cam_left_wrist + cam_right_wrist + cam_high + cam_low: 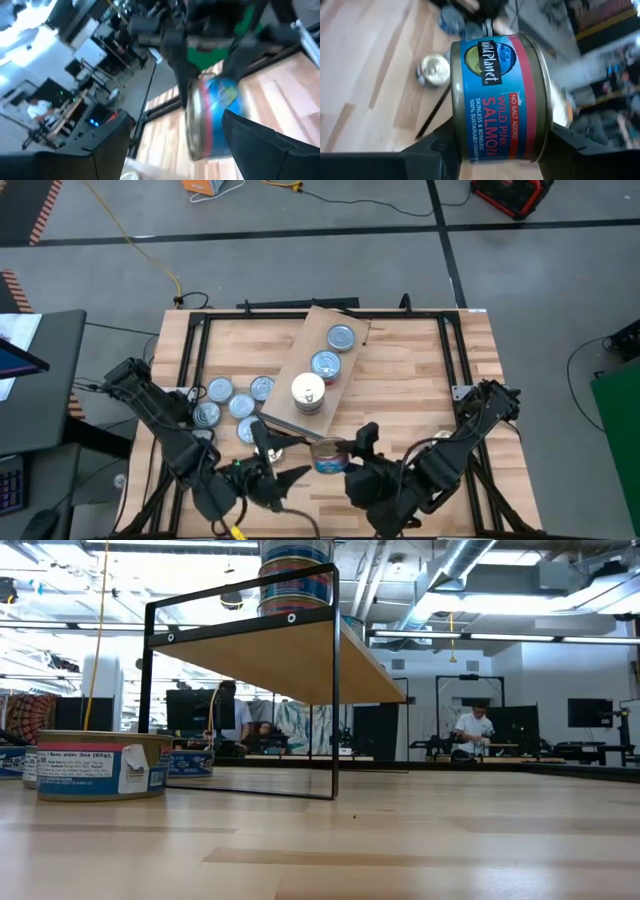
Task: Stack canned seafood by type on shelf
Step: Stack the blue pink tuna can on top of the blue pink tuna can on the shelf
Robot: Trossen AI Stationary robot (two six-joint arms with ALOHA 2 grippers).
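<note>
Salmon can (pixel 500 97) sitting clamped in my right tool (pixel 340 452); my left tool (pixel 268 465) gaping apart just beside it, off shelf (pixel 318 370) front edge.

Bare tabletop (pixel 410 370) right of shelf (pixel 300 375)

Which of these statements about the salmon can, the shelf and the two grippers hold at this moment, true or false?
1. The right gripper grips a blue-and-red labelled round salmon can. True.
2. The light-wood plank shelf carries no cans. False: a pale gold-lidded stack and two silver-topped cans stand on it.
3. The left gripper is open, beside the held can. True.
4. The loose silver-topped cans lie on the tabletop to the shelf's right. False: they lie to its left in the high view.
5. The held can rests on the shelf. False: it is off the shelf's near end.
</note>
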